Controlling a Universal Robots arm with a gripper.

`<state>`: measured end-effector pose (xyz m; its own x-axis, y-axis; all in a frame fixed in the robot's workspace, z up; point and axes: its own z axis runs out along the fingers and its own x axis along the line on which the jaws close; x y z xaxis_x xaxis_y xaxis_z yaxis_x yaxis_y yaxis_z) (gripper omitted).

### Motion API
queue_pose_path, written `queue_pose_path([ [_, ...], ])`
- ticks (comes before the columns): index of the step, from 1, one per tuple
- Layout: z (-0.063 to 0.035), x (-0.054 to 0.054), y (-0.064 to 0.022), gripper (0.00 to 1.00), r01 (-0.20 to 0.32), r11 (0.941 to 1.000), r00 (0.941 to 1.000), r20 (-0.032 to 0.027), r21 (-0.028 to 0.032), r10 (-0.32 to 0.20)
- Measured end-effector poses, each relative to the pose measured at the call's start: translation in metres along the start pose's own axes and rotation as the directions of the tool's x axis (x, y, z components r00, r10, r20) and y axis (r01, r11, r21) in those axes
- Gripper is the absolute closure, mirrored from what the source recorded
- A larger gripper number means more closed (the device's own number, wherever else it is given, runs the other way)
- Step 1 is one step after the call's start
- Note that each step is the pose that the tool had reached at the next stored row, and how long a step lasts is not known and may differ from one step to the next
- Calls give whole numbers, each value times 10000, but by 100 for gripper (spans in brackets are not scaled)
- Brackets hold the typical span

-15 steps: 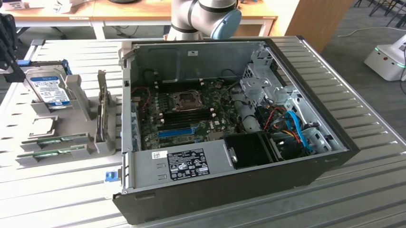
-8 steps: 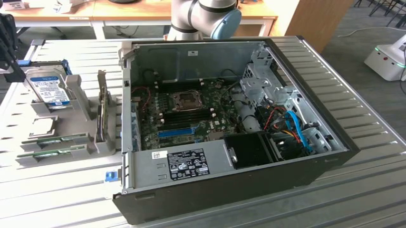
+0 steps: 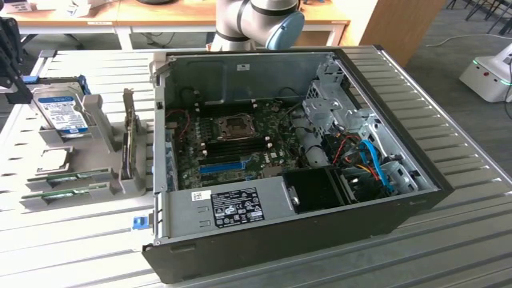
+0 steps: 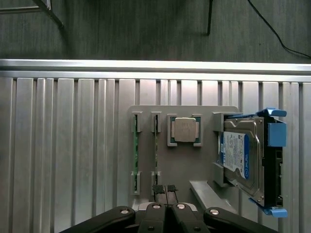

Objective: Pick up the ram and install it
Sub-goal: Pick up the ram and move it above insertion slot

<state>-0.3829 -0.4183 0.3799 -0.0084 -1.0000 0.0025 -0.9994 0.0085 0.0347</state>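
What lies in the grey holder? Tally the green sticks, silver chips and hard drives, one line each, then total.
Green memory sticks: 2
Silver processor chip: 1
Blue-labelled hard drive: 1
Total: 4

An open black computer case point(image 3: 320, 240) lies on its side on a ribbed metal table point(image 3: 464, 252). Its green motherboard point(image 3: 240, 141) is exposed, with blue and orange cables point(image 3: 372, 162) toward the exterior view's right. At the exterior view's left, a grey holder point(image 3: 100, 117) carries a blue-labelled hard drive point(image 3: 60, 114), a silver processor chip point(image 3: 52, 159), a green ram stick point(image 3: 72, 177) and, just beside it, a second stick point(image 3: 62, 194). A grey robot arm point(image 3: 248, 21) stands behind the case.
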Motion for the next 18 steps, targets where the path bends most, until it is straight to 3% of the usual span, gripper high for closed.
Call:
queue_pose_path([
  [18, 136, 0, -5, 90, 1, 10000, 10000, 0, 1, -1],
])
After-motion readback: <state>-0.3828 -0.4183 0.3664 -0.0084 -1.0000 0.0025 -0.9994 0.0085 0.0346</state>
